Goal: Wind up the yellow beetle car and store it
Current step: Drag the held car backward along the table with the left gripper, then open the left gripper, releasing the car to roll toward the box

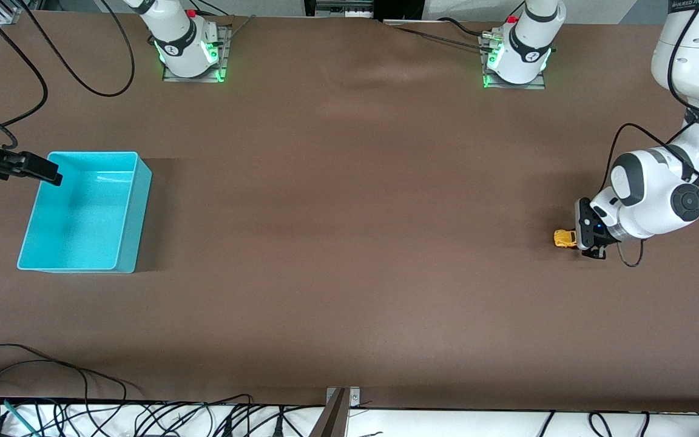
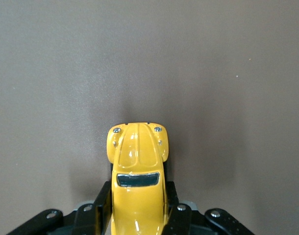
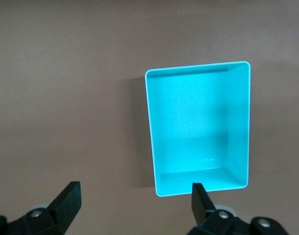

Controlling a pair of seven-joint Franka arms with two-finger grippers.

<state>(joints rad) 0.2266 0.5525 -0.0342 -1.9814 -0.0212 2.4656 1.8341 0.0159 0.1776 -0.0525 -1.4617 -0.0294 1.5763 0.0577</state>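
Two jobs split: the left gripper [image 2: 138, 215] clamps the yellow beetle car [image 2: 138, 169] for winding; the right gripper [image 3: 135, 200] waits, fingers spread, over the cyan bin [image 3: 150, 127].

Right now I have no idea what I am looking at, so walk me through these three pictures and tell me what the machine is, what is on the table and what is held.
Two white robot arms stand at a brown table, each ending in a two-finger gripper. The wide picture comes from a high camera facing them; the other two come from cameras on the arms' wrists. The left gripper, low at the left arm's end of the table, is shut on the yellow beetle car, a tiny toy, which also shows in the wide view. The right gripper waits open above the table, at the edge of the cyan bin, which holds nothing. Cables lie along the table's edges.
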